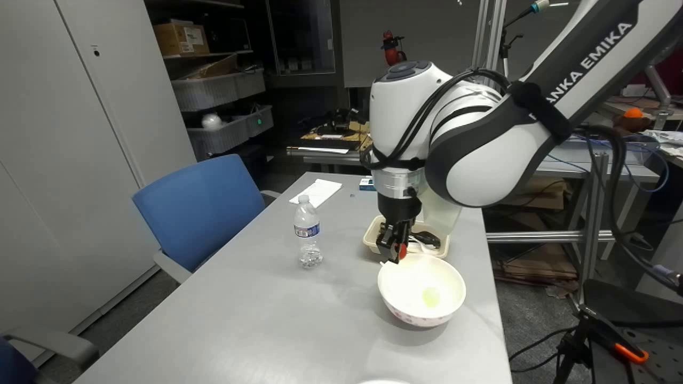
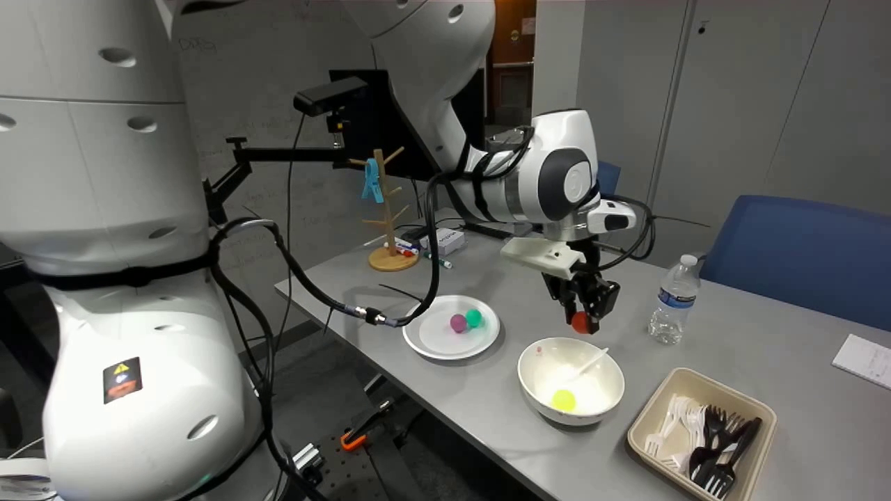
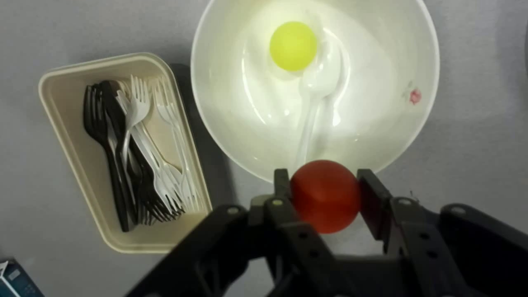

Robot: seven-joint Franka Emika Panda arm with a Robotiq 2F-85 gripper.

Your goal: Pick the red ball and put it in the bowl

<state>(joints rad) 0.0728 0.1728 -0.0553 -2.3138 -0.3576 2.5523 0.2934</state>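
Note:
My gripper (image 3: 324, 181) is shut on the red ball (image 3: 325, 196), which sits between the two fingertips. In the wrist view the ball overlaps the near rim of the white bowl (image 3: 383, 123). In an exterior view the ball (image 2: 580, 322) hangs above and just behind the bowl's far rim (image 2: 612, 403). In an exterior view the ball (image 1: 403, 252) is partly hidden by a finger, with the bowl (image 1: 419, 319) below it. A yellow-green ball (image 3: 293, 45) and a white spoon (image 3: 307, 119) lie inside the bowl.
A beige tray (image 2: 759, 417) of black and white cutlery stands close beside the bowl. A water bottle (image 2: 674, 299) stands upright near the gripper. A white plate (image 2: 431, 348) holds a purple and a green ball. A wooden stand (image 2: 390, 259) is farther back.

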